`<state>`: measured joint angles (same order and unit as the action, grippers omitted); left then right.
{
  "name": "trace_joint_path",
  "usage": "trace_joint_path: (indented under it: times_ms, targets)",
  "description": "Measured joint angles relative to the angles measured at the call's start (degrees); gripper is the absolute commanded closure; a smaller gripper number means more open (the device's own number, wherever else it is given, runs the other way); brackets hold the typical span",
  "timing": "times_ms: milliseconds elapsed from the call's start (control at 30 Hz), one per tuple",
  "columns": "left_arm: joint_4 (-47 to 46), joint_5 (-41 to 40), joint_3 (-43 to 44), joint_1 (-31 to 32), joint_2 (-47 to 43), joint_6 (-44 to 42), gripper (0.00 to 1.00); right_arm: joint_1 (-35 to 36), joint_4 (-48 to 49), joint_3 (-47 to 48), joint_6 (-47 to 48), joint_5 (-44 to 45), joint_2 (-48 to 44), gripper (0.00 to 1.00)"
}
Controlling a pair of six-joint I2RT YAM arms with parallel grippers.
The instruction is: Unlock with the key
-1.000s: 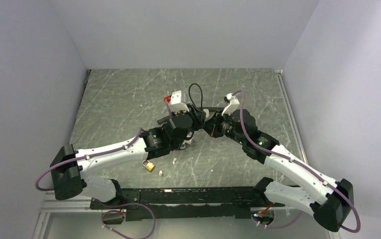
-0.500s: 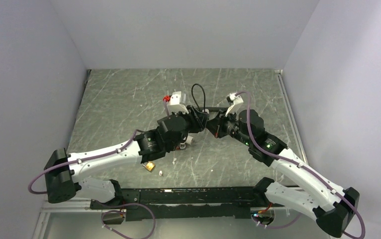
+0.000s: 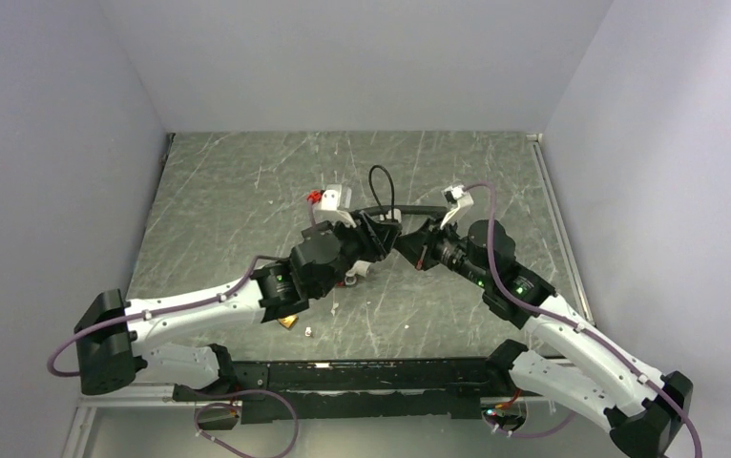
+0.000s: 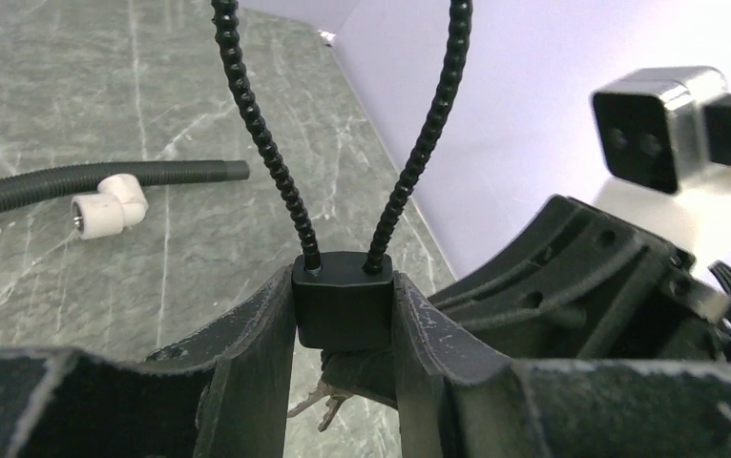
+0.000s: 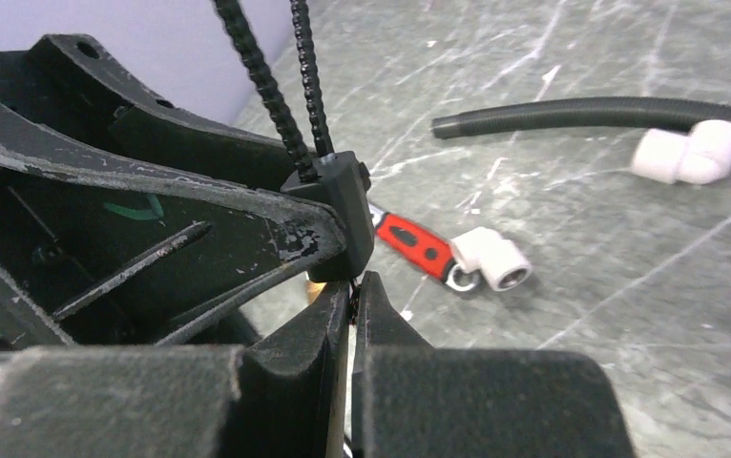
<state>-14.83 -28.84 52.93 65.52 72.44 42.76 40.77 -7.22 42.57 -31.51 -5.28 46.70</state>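
My left gripper [image 4: 343, 315] is shut on the small black body of a cable lock [image 4: 343, 298], whose black beaded cable [image 4: 257, 134] loops upward. The lock is held above the table's middle [image 3: 388, 232]. My right gripper [image 5: 353, 286] is shut, its tips pressed right under the lock body [image 5: 341, 205], pinching something thin. In the left wrist view the silvery key [image 4: 316, 401] sticks out below the lock from the right fingertips [image 4: 371, 367]. A second small blade hangs beside it. The two grippers meet tip to tip in the top view [image 3: 398, 243].
A brass padlock [image 3: 287, 321] and a small white scrap [image 3: 308, 331] lie near the left forearm. A red-handled wrench [image 5: 417, 244] and a white pipe elbow [image 5: 491, 260] lie under the grippers. A grey hose with a white elbow [image 4: 104, 198] lies beyond.
Both arms have risen slightly. The left wrist has rolled, and the grippers stay joined at the lock, almost in the same place in the top view.
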Motion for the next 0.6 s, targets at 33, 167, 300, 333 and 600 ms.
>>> trace_joint_path:
  times_ms: [33, 167, 300, 333, 600]
  targets:
    - [-2.3, 0.9, -1.6, 0.0, -1.0, -1.0, 1.00, -0.1, 1.0, -0.7, -0.9, -1.3, -0.5, 1.00]
    - [-7.8, 3.8, -5.5, 0.0, -4.8, -5.5, 1.00, -0.7, 4.2, -1.4, -3.7, -5.4, -1.1, 1.00]
    - [-11.6, 6.9, -7.3, 0.0, -8.3, -10.1, 1.00, -1.4, 8.8, -1.4, -6.5, -9.9, -1.9, 1.00]
    - [-12.7, 8.0, -7.6, 0.0, -9.2, -11.2, 1.00, -1.5, 9.9, -1.4, -7.2, -10.9, -2.1, 1.00]
    - [-19.2, 17.5, -8.0, 0.0, -13.1, -19.6, 1.00, -2.6, 22.4, -1.3, -13.2, -21.8, -2.4, 1.00]
